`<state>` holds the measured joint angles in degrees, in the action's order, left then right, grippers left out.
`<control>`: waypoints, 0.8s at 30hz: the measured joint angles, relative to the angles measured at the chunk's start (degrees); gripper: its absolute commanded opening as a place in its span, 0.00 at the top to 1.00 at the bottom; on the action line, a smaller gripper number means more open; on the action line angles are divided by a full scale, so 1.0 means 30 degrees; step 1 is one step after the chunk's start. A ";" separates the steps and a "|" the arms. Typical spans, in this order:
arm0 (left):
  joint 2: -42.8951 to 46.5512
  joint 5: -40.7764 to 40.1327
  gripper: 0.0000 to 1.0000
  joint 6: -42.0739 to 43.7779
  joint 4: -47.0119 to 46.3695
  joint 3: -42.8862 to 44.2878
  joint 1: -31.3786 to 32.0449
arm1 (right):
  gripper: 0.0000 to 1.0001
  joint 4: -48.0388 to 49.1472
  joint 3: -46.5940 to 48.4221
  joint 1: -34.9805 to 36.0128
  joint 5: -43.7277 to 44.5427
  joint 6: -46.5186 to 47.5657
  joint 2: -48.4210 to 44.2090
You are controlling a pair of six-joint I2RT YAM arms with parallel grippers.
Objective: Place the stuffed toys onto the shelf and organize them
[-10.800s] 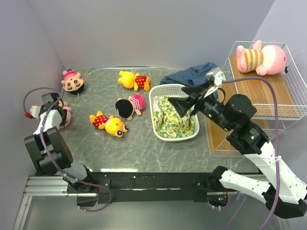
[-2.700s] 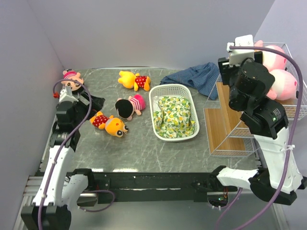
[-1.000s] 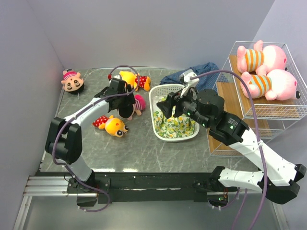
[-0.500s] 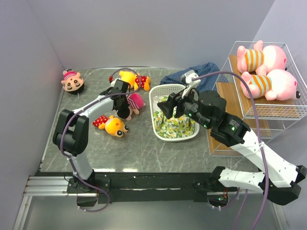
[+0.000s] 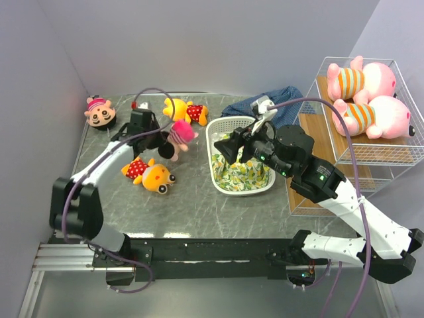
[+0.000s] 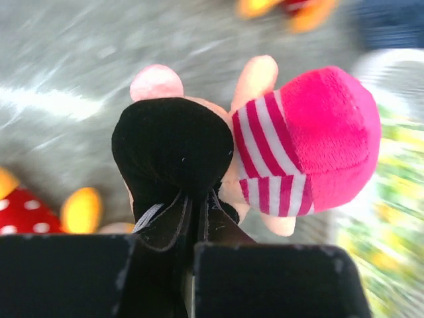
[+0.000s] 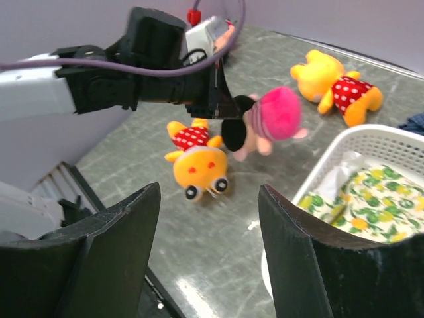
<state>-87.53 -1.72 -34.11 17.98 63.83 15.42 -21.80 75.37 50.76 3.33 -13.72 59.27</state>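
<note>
The left gripper [image 5: 161, 140] has its jaws clamped on the black head of a small plush doll in a pink-and-white striped top and bright pink bottoms [image 5: 177, 134]. The doll looks lifted off the grey marbled table [image 5: 192, 205], just left of the white slotted plastic basket [image 5: 213, 142]. One yellow-orange plush bear in red spotted clothes [image 5: 150, 174] lies below the doll on the table, and another [image 5: 185, 110] lies behind it. A black-haired doll [image 5: 99, 112] in pink striped clothes lies in the far left corner. The right gripper [image 5: 228, 146] hangs over the basket's left side, jaws apart and empty. Two pink plush pigs in orange-striped shirts [image 5: 363, 97] lie side by side on the top tier of the white wire shelf with wooden planks [image 5: 311, 175].
</note>
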 measured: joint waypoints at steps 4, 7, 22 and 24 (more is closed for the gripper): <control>0.3060 0.2579 0.99 0.0182 -0.1158 -0.0124 0.0036 | 0.32 0.1027 -0.0240 0.0000 -0.0408 -0.1158 -0.0102; 0.5493 0.4393 0.99 0.0189 -0.2368 -0.0780 0.0066 | 0.30 0.2127 -0.0772 0.0000 -0.0444 -0.2295 -0.0423; 1.1169 1.2866 0.99 -0.3140 -1.1431 -0.6455 0.0066 | 0.27 0.6331 -0.2557 0.0000 -0.0743 -0.6637 -0.2178; 1.1438 1.3486 0.99 -0.3818 -1.2590 -0.6878 0.0066 | 0.27 0.6564 -0.2557 0.0000 -0.1093 -0.6900 -0.1902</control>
<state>-53.21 38.74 -45.56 -19.79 43.20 15.62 -2.11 67.70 50.76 0.05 -34.41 53.56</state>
